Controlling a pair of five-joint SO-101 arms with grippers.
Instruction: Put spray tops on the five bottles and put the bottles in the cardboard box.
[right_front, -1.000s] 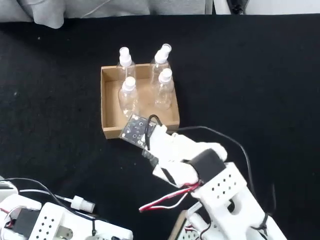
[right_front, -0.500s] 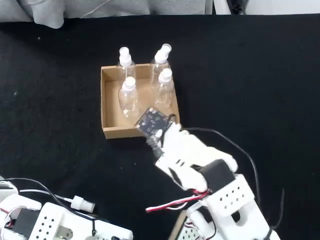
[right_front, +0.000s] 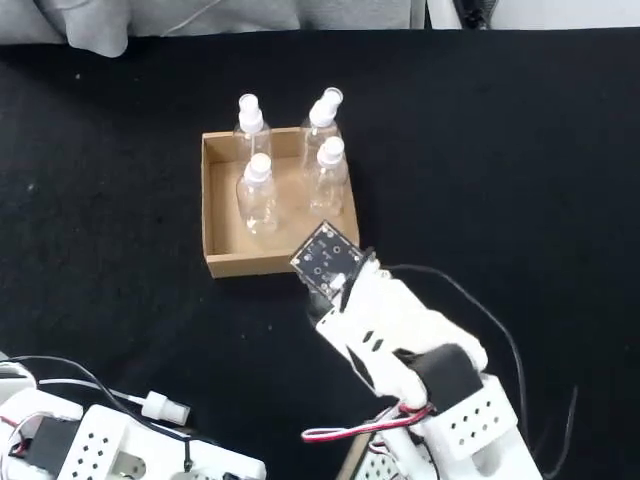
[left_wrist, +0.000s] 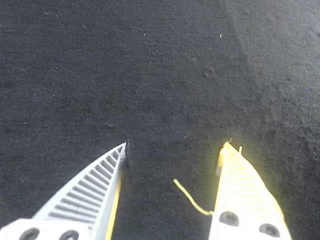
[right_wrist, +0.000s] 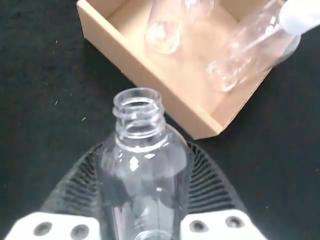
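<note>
Jaws of the right gripper (right_wrist: 145, 152) are clamped on the sides of a bottle (right_wrist: 137, 117) whose neck is bare. It is held just off the near right corner of the box (right_front: 208, 200), outside its near wall. Those of the left gripper (left_wrist: 175, 147) stand wide apart with nothing between them, over bare cloth (left_wrist: 150, 60) at the near left. Four capped bottles (right_front: 258, 185) stand inside the box, two by its far wall and two nearer the middle, leaving its near part free.

The step in hand looks like the last bottle: it has no top, so it is not ready to go in. A loose spray top (right_front: 165, 407) lies on the cloth at the near left, just beside the left arm's base. Next, I judge, the left gripper must pick that top up and bring it to the open neck while the right holds the bottle steady. Lining the top up with the narrow mouth is the tricky part.

Black cloth covers the whole table. Grey fabric (right_front: 100, 25) lies along the far edge, with a strip of pale wall (right_front: 570, 12) at the far right.
</note>
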